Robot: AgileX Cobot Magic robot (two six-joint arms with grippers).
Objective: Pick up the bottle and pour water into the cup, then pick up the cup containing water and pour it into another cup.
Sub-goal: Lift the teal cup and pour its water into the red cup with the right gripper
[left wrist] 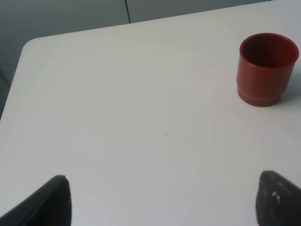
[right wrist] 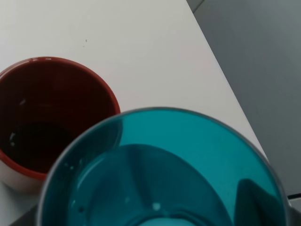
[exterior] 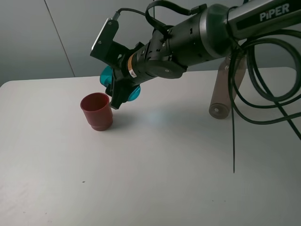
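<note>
Teal cup (exterior: 134,92) tilted, mouth near red cup (exterior: 97,110) rim; droplets inside both

The right gripper (exterior: 118,90), reaching in across the white desk (exterior: 155,179), clasps the teal cup (exterior: 134,92) tilted just above the upright red cup (exterior: 97,112); the bottle (exterior: 221,96) stands well apart at right

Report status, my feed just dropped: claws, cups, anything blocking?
Right claw shut on teal cup, tipped toward red cup. Left claw open, empty. Bottle upright, off right. Nothing blocking.
</note>
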